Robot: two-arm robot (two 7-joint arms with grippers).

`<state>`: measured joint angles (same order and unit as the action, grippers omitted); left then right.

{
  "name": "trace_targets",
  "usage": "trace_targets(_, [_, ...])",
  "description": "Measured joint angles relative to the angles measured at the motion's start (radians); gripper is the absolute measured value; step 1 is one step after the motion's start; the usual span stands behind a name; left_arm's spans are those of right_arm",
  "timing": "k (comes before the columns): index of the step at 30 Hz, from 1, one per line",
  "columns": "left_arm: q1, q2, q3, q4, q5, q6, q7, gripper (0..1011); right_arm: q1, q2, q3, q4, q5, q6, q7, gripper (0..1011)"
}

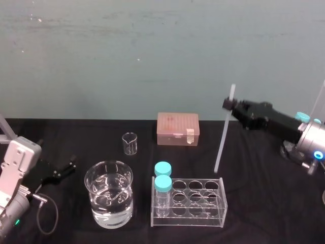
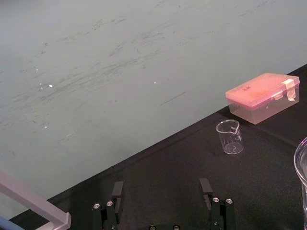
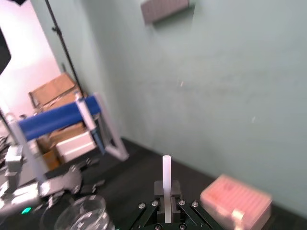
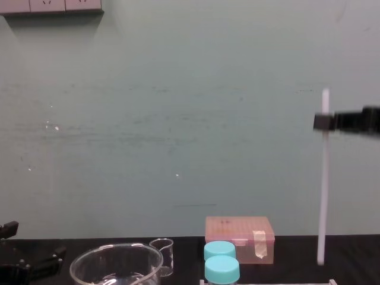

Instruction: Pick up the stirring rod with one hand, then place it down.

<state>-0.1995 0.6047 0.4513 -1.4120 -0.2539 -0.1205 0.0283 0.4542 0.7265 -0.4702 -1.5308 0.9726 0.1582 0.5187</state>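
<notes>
The black surface [image 1: 254, 213] is orderly. The right hand [image 1: 231, 105] reaches in from the right side and is clenched on the stirring rod [image 1: 223, 137] close to its upper end. The left hand [image 1: 63, 169] lies parked low at the left, fingers spread and grasping nothing. The rod hangs almost upright, slightly tilted, with its lower tip just behind the right rear corner of the clear tube rack [image 1: 189, 202]. Whether that tip touches the surface cannot be determined. Risks, in my judgement, run as follows. The large beaker [image 1: 108, 193] holds water and stands near the rack, so a wide sideways sweep of the rod could knock it and spill it. The rack is the nearest obstacle, and a lowering path taken too far forward would catch its rear wall. The teal-capped bottles [image 1: 163, 175] standing in its left end could be toppled by the same contact. The grip sits high on a long, smooth rod, so the free end may swing, or the rod may slide through the pads. A rod laid flat may also roll once released. Count: 1 surface, 2 hands, 1 large beaker, 1 rack, 1 pink box [image 1: 177, 129], at least 4 bottles, 1 small empty beaker [image 1: 130, 143], 1 rod.
</notes>
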Motion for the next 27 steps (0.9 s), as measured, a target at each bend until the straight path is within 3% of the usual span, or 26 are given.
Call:
trace_targets(8, [0.000, 0.000, 0.000, 0.000, 0.000, 0.000, 0.000, 1005, 0.017, -0.045, 0.040, -0.009, -0.061, -0.066, -0.081, 71])
trace_targets(14, [0.000, 0.000, 0.000, 0.000, 0.000, 0.000, 0.000, 1005, 0.035, -0.088, 0.046, 0.004, -0.135, -0.124, -0.143, 71])
trace_targets(18, [0.000, 0.000, 0.000, 0.000, 0.000, 0.000, 0.000, 1005, 0.051, -0.129, 0.042, 0.025, -0.215, -0.174, -0.199, 71])
trace_targets(27, [0.000, 0.000, 0.000, 0.000, 0.000, 0.000, 0.000, 1005, 0.046, -0.177, 0.042, 0.050, -0.280, -0.178, -0.284, 70])
